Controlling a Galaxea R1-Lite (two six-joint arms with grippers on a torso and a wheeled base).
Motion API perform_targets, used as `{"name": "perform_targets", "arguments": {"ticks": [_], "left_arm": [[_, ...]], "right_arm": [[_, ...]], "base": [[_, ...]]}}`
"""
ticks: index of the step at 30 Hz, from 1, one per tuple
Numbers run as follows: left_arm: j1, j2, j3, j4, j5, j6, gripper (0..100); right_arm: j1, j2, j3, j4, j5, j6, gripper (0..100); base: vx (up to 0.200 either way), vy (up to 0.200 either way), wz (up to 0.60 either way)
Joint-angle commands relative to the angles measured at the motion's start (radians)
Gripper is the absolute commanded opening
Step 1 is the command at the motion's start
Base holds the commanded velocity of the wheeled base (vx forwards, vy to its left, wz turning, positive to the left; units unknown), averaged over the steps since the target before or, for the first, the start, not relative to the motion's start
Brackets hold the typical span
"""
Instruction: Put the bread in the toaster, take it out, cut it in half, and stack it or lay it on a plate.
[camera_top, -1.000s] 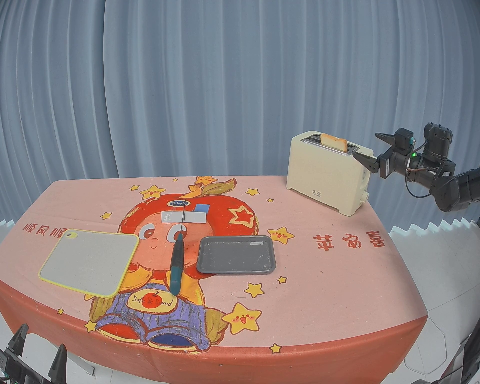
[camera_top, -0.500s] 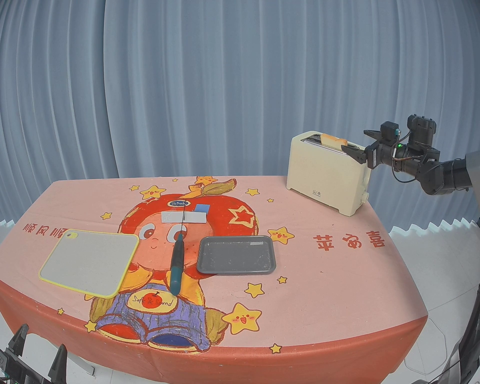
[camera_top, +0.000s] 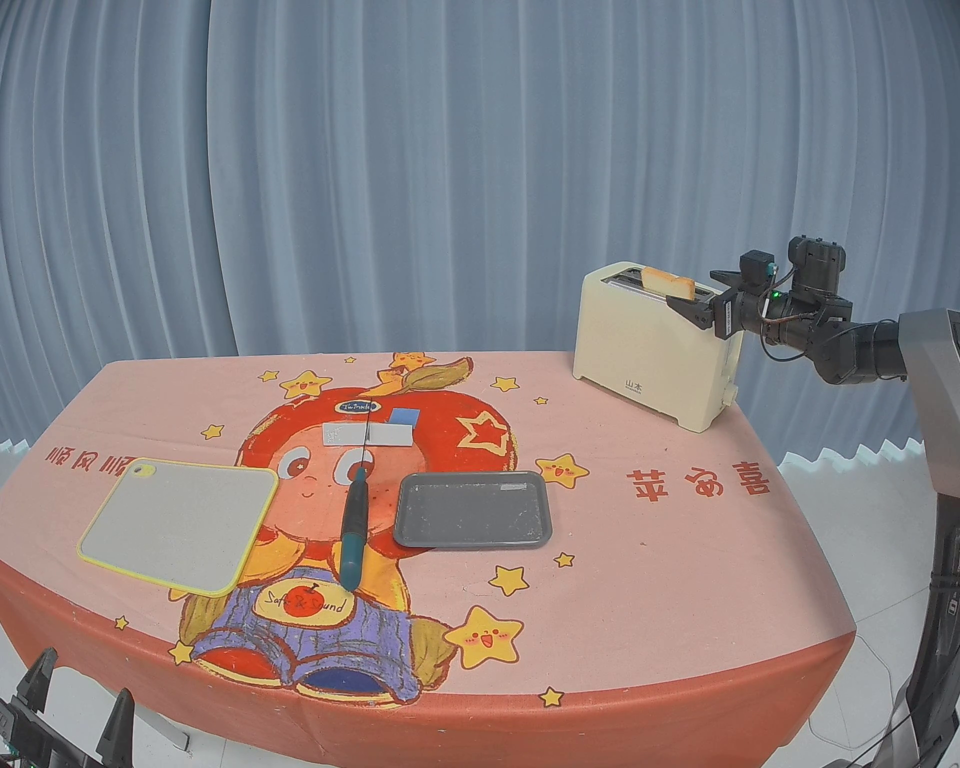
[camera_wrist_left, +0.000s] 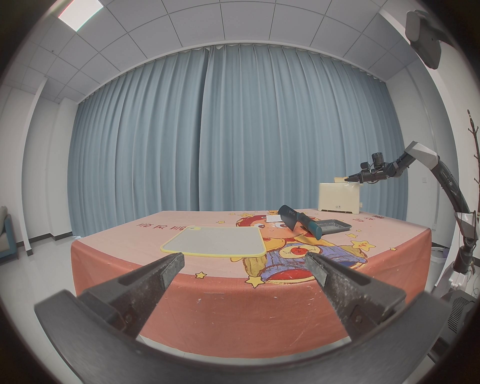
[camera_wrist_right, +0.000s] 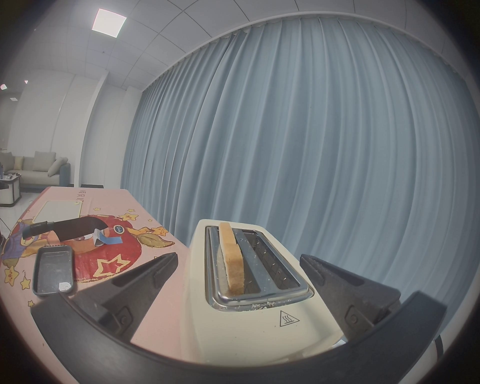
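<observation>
— Where is the bread (camera_top: 668, 284)?
— On edge in one slot of the toaster (camera_top: 655, 345), crust showing above the rim, at the table's (camera_top: 650, 560) far right corner.
— How will it handle?
— Light, stiff and crumbly, I'd judge. Pinch the exposed top across its flat faces, gently.
— Right gripper (camera_top: 693, 289)?
— Jaws spread wide, empty, level with the toaster top, just beside the slice.
— Left gripper (camera_wrist_left: 243, 259)?
— Also gaping, empty, low before the table's front edge. The knife (camera_top: 353, 530), cutting board (camera_top: 180, 523) and grey plate (camera_top: 470, 512) lie well apart from the toaster.
</observation>
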Motion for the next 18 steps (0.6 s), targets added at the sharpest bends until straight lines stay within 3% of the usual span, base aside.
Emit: {"name": "perform_targets", "arguments": {"ticks": [1,3,4,18], "left_arm": [[0.0,0.002,0.008,0.0,0.0,0.0,100],[0.0,0.002,0.008,0.0,0.0,0.0,100],[0.0,0.002,0.008,0.0,0.0,0.0,100],[0.0,0.002,0.008,0.0,0.0,0.0,100]], "right_arm": [[0.0,0.053,-0.047,0.006,0.0,0.0,100],[0.002,0.065,-0.07,0.005,-0.001,0.002,100],[0.002,0.067,-0.075,0.005,-0.001,0.002,0],[0.01,0.053,-0.063,-0.004,-0.001,0.0,0]], "base": [[0.0,0.0,0.0],[0.0,0.0,0.0],[0.0,0.0,0.0],[0.0,0.0,0.0]]}}
